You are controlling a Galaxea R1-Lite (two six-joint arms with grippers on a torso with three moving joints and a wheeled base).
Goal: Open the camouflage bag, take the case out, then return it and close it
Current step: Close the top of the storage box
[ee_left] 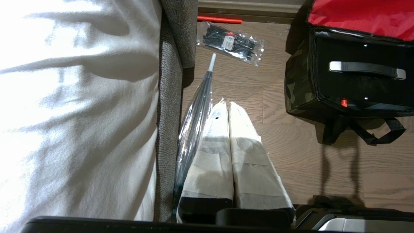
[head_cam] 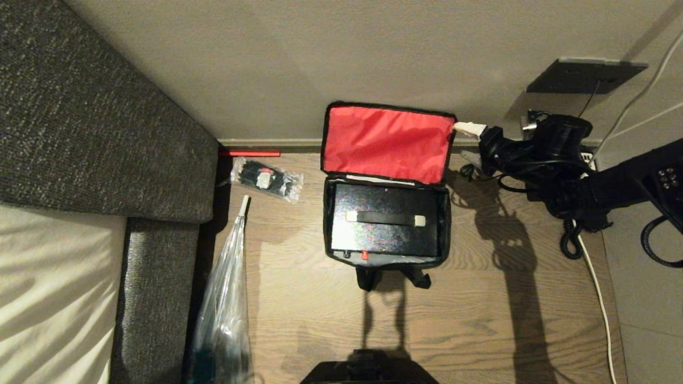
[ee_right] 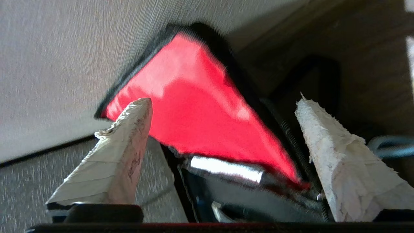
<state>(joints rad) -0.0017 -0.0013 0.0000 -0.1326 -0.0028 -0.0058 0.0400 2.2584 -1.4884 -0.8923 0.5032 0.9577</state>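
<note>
On wood floor (head_cam: 299,298), camouflage bag (head_cam: 385,184), wall (head_cam: 320,58)

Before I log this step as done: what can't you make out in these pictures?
- Head view: the camouflage bag's outer sides, looked at from above.
- Head view: the case's depth, walled in by the bag.
- Right wrist view: the case's handle, blurred behind the right gripper.
</note>
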